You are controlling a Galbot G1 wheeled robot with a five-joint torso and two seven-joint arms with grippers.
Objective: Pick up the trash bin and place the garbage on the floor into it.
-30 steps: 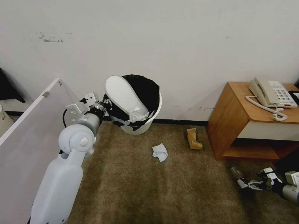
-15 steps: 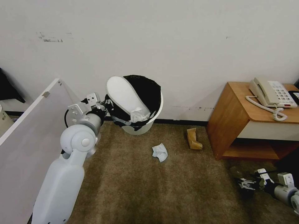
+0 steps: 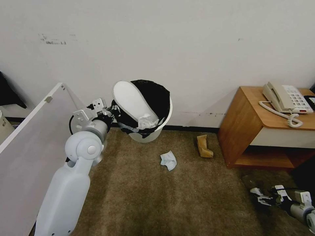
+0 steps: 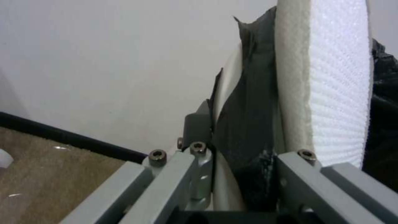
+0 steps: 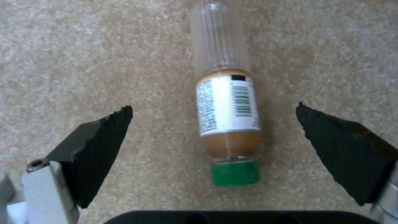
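1. Right gripper (image 5: 213, 137) is spread wide w/ nothing in it, low over the floor (image 3: 147, 196) just in front of the wooden nightstand (image 3: 249, 131).
2. A plastic bottle (image 5: 226, 118) lies flat on the carpet between its two black pads (image 5: 99, 146), touching neither.
3. Key relation: bottle's long axis runs straight out from the palm, green cap nearest, clear end farthest, so closing would squeeze across the narrow body.
4. Right arm is clearly nearer than left.
5. Left gripper (image 3: 110, 113) is clamped on the rim of the trash bin (image 3: 154, 127), holding it tilted, mouth towards the nightstand; probably off the carpet, though that's hard to confirm.
6. A white slipper (image 3: 133, 100) and tissue (image 3: 147, 121) sit in the bin.
7. Btw. bin and nightstand: a crumpled tissue (image 3: 168, 160) and tan paper (image 3: 204, 146).
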